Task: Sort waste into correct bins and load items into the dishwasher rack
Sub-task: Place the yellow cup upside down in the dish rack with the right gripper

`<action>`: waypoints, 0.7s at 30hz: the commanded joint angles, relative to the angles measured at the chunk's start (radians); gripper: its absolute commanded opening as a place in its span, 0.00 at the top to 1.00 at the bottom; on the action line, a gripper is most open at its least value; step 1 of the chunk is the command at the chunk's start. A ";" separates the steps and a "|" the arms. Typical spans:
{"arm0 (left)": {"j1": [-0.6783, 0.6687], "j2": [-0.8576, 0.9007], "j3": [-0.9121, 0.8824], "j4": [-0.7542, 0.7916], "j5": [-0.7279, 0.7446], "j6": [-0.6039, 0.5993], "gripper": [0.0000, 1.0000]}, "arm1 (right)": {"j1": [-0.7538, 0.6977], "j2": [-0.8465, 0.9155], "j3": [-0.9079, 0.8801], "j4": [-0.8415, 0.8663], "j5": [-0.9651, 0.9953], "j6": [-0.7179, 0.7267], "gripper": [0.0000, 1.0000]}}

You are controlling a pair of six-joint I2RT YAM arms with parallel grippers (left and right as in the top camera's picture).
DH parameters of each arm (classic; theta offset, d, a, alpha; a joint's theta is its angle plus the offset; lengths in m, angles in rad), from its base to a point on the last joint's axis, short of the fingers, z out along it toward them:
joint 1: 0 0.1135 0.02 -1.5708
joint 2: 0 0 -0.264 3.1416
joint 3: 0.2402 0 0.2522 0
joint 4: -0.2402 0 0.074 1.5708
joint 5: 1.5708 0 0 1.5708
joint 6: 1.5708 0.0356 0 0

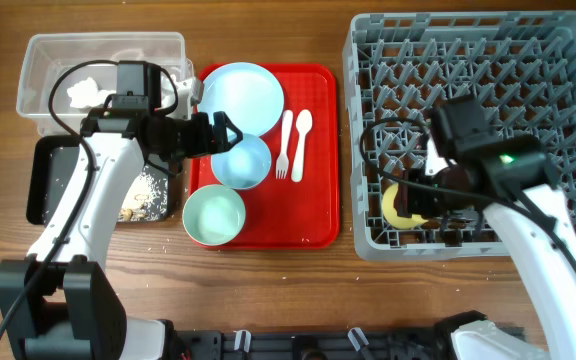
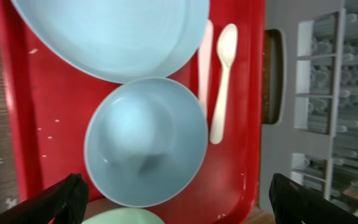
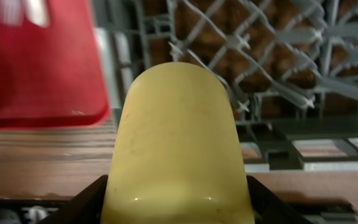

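Observation:
My right gripper (image 1: 413,200) is shut on the yellow cup (image 1: 398,205), holding it over the front left corner of the grey dishwasher rack (image 1: 558,60); the cup fills the right wrist view (image 3: 178,143). My left gripper (image 1: 226,132) is open and empty above the small pale blue bowl (image 1: 241,161), which shows between the fingers in the left wrist view (image 2: 145,140). The pale blue plate (image 1: 240,92), mint-green bowl (image 1: 213,215), white fork (image 1: 285,145) and spoon (image 1: 301,140) lie on the red tray (image 1: 318,215). White tissue (image 1: 86,92) lies in the clear tub (image 1: 38,60). Crumbs (image 1: 143,195) lie in the black tray (image 1: 40,185).
The red tray sits between the bins at the left and the rack at the right. The rack's upright pegs (image 3: 272,56) stand just beyond the cup. Wood table (image 1: 268,290) runs along the front.

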 commanded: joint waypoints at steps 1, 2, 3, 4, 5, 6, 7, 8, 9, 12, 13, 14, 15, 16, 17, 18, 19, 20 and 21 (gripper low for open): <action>0.005 -0.012 0.013 -0.021 -0.069 0.009 0.06 | 0.023 0.068 -0.020 0.008 0.092 0.049 0.55; 0.005 -0.012 0.013 -0.023 -0.069 0.009 0.05 | 0.023 0.084 -0.033 0.026 0.092 0.050 0.55; 0.005 -0.012 0.013 -0.024 -0.073 0.009 0.05 | 0.023 0.101 -0.046 0.048 0.090 0.049 0.55; 0.005 -0.012 0.013 -0.024 -0.080 0.009 0.05 | 0.024 0.119 -0.058 0.071 0.087 0.044 0.55; 0.005 -0.012 0.013 -0.024 -0.080 0.009 0.05 | 0.024 0.133 -0.069 0.092 0.080 0.041 0.55; 0.005 -0.012 0.013 -0.024 -0.080 0.009 0.05 | 0.024 0.143 -0.079 0.113 0.069 0.035 0.55; 0.005 -0.012 0.013 -0.024 -0.080 0.009 0.05 | 0.024 0.157 -0.093 0.142 0.043 0.013 0.51; 0.005 -0.012 0.013 -0.024 -0.080 0.009 0.05 | 0.024 0.170 -0.103 0.164 0.020 0.004 0.43; 0.005 -0.012 0.013 -0.024 -0.080 0.009 0.05 | 0.024 0.182 -0.109 0.176 0.005 -0.010 0.36; 0.005 -0.012 0.013 -0.024 -0.084 0.009 0.05 | 0.024 0.189 -0.093 0.198 -0.039 -0.010 0.28; 0.005 -0.012 0.013 -0.023 -0.091 0.008 0.05 | 0.024 0.183 -0.068 0.200 -0.054 -0.006 0.28; 0.005 -0.012 0.013 -0.021 -0.091 0.009 0.05 | 0.024 0.176 -0.040 0.201 -0.059 -0.006 0.28; 0.006 -0.012 0.013 -0.015 -0.091 0.009 0.05 | 0.024 0.169 0.022 0.194 -0.057 -0.007 0.26; 0.005 -0.013 0.014 -0.010 -0.091 0.009 0.05 | 0.024 0.169 0.103 0.173 -0.038 -0.011 0.22; 0.005 -0.013 0.016 -0.010 -0.091 0.008 0.05 | 0.024 0.169 0.167 0.158 -0.020 -0.011 0.19; 0.006 -0.016 0.016 -0.010 -0.091 0.008 0.05 | 0.024 0.169 0.216 0.158 -0.023 -0.018 0.19; 0.006 -0.023 0.016 -0.012 -0.091 0.008 0.05 | 0.025 0.169 0.259 0.177 -0.032 -0.023 0.19; 0.006 -0.034 0.016 -0.012 -0.091 0.008 0.05 | 0.029 0.169 0.274 0.216 -0.058 -0.036 0.19; 0.011 -0.047 0.021 -0.014 -0.091 0.008 0.05 | 0.037 0.170 0.274 0.266 -0.088 -0.036 0.19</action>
